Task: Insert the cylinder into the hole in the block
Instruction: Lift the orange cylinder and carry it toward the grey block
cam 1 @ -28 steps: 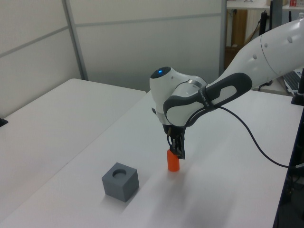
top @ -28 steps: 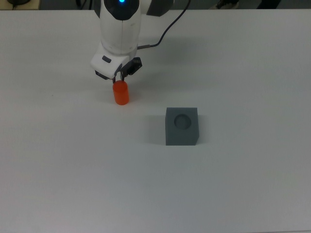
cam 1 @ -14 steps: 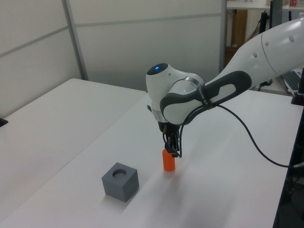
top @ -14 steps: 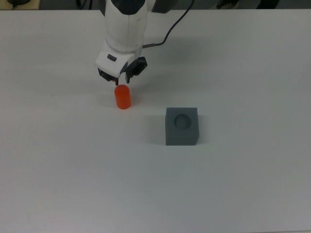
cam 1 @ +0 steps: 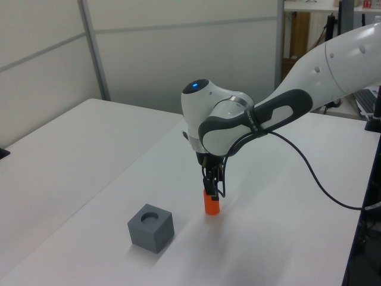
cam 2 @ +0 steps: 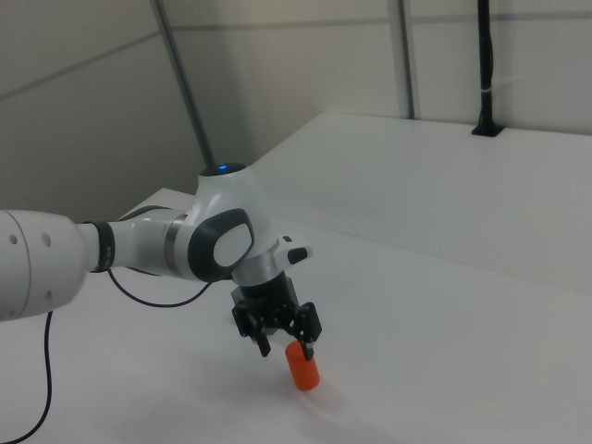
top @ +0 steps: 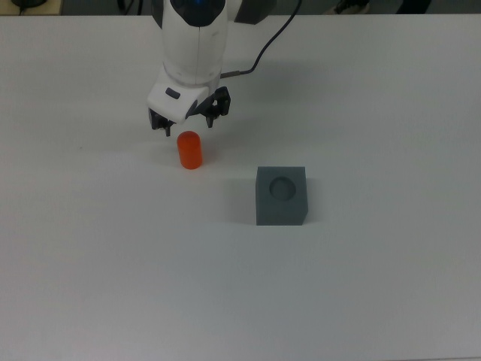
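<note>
In the top view, the end effector (top: 188, 122) is spread wide just above the cylinder (top: 189, 150), which stands on the worktop (top: 376, 286) — apart from the block (top: 282, 195).

In the left view, the grasp is judged pending — lowering and closing are called for.

White Panda arm (cam 1: 333, 53), dark grey joint bands

Blue light (cam 2: 222, 169) tops the wrist; a black cable (cam 1: 309, 167) trails off; the gripper (top: 184, 122) is black.
</note>
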You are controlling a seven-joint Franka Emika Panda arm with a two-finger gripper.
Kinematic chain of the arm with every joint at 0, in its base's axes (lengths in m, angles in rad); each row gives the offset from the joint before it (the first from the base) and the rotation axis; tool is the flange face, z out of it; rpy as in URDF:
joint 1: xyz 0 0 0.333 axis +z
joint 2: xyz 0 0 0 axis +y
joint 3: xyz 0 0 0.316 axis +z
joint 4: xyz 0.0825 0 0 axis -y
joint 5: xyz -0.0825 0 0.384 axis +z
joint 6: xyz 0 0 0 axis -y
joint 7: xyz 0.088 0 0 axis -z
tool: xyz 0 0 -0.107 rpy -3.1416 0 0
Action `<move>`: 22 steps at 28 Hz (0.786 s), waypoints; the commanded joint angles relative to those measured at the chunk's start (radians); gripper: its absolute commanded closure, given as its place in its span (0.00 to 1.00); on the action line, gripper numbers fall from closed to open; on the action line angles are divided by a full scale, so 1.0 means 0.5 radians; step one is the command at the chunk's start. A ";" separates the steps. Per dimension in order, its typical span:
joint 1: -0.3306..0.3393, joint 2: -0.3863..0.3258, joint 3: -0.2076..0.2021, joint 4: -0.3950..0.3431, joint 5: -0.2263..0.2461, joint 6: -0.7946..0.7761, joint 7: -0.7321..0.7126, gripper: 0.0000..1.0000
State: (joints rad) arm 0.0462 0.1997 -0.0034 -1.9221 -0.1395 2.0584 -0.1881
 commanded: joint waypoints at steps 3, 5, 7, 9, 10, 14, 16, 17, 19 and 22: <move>0.000 0.134 -0.009 0.141 -0.046 0.043 -0.032 0.00; -0.004 0.134 -0.009 0.138 -0.068 0.043 -0.032 0.00; -0.007 0.144 -0.009 0.138 -0.092 0.043 -0.035 0.17; -0.007 0.165 -0.009 0.138 -0.108 0.043 -0.035 0.36; -0.007 0.168 -0.009 0.138 -0.111 0.043 -0.038 0.44; -0.007 0.174 -0.009 0.138 -0.114 0.043 -0.059 0.73; -0.010 0.174 -0.009 0.138 -0.111 0.043 -0.066 0.84; -0.010 0.177 -0.009 0.138 -0.108 0.043 -0.066 0.95; -0.010 0.177 -0.009 0.138 -0.105 0.043 -0.069 1.00; -0.007 0.174 -0.009 0.141 -0.098 0.043 -0.066 1.00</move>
State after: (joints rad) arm 0.0426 0.2788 -0.0035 -1.8604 -0.1806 2.0593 -0.1947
